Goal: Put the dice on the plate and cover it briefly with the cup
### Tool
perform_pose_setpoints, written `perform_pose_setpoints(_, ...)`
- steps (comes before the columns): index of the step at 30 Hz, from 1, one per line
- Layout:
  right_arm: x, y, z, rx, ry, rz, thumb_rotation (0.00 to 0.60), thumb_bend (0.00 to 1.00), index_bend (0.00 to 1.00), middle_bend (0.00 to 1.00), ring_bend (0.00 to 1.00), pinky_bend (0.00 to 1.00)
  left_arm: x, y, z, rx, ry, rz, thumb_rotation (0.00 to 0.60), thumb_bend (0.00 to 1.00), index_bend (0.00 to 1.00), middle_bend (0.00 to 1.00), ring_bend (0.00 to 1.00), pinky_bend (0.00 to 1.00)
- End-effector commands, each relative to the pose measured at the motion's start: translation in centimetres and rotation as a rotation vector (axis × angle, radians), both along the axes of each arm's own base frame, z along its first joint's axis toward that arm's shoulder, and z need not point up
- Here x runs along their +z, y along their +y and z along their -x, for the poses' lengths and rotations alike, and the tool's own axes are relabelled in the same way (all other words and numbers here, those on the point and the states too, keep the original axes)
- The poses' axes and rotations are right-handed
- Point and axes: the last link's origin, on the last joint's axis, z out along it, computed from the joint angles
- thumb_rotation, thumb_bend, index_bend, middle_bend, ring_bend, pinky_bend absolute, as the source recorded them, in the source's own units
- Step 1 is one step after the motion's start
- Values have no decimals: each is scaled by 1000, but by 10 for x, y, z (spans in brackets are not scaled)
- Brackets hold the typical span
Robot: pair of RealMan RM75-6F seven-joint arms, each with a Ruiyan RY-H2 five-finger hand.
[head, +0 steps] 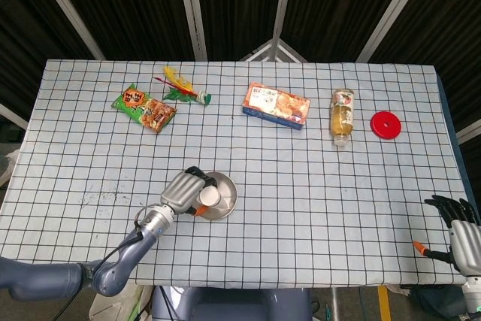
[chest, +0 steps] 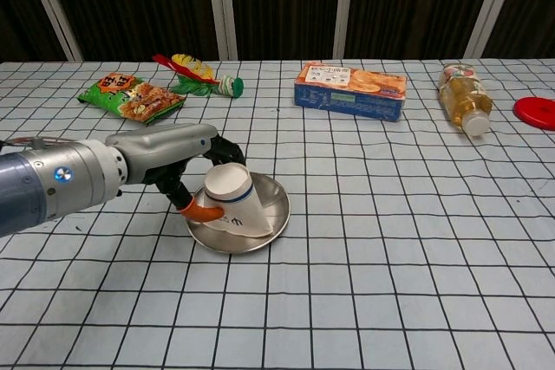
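Covering step: our left hand (chest: 178, 165) grips the tilted cup (chest: 232, 201) over the plate (chest: 274, 214); next, we level it.

One cup (chest: 232, 203), one plate (chest: 276, 210), one snack bag (head: 143, 107), one box (head: 276, 106), one bottle (head: 342, 116), one red lid (head: 385, 125), one feathered toy (head: 180, 87), two hands: left (head: 183, 190), right (head: 463, 239).
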Motion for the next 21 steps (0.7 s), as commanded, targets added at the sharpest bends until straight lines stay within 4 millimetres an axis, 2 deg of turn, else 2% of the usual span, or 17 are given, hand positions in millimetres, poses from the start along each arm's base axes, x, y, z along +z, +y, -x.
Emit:
perform_pose_setpoints(1, 0, 0, 0, 1, 0, -1, 600, 96, 248, 188, 126, 0, 3, -2, -2, 17, 4, 22, 600, 454, 444, 440, 255, 158)
perform_pose_setpoints(8, -1, 0, -1, 2, -2, -2, 600, 96, 248, 188, 126, 0, 4, -1, -13, 10, -25, 7, 600, 454, 443, 441, 260, 159)
perform_pose_setpoints(14, 1, 0, 0, 1, -6, 1, 600, 96, 248, 188, 126, 0, -1, -2, -9, 0, 21, 9, 600, 454, 443, 441, 261, 159)
perform_pose_setpoints(21, 0, 0, -1, 2, -17, -6, 600, 96, 248, 188, 126, 0, -4, 5, -7, -36, 77, -46, 600, 454, 444, 438, 260, 159)
